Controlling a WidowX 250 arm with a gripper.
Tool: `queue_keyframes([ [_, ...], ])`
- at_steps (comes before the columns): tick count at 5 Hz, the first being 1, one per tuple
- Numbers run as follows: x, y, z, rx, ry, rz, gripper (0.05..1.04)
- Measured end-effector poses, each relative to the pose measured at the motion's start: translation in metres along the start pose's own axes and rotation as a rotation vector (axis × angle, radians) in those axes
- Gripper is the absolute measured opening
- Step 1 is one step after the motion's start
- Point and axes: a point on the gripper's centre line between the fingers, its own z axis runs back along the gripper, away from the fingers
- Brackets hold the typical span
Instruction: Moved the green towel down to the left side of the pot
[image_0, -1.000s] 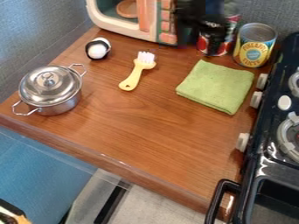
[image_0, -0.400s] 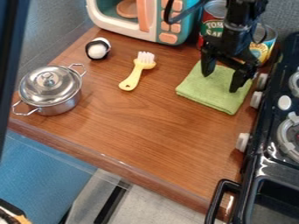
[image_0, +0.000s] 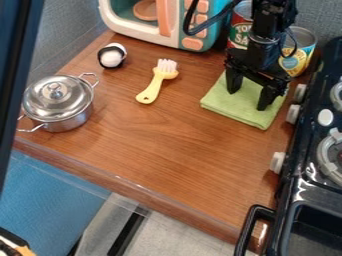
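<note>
And the gripper (image_0: 247, 100) is dipping lower, fingers standing spread over the green towel (image_0: 223, 102) at the tabletop's (image_0: 177, 150) two o'clock! It's apparently lining up a grasp, while the pot (image_0: 59, 103) is waiting toward nine o'clock.

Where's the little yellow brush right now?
In the camera view, the yellow brush lies on the wooden counter, between the lidded metal pot on its left and the green towel on its right.

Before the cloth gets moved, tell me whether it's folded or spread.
Folded: the green towel lies as a small, thick pad with rounded, layered edges.
</note>
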Motion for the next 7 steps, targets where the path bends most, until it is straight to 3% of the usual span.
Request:
queue_keyframes([
  [1,-0.015,0.0,-0.001,0.011,0.014,-0.008,1.0],
  [3,-0.074,-0.005,0.006,-0.021,0.026,-0.03,1.0],
  [5,-0.131,-0.021,0.012,-0.082,0.029,-0.071,1.0],
  [6,-0.149,-0.025,0.014,-0.1,0.042,-0.086,1.0],
  [7,-0.151,-0.026,0.015,-0.107,0.051,-0.089,1.0],
])
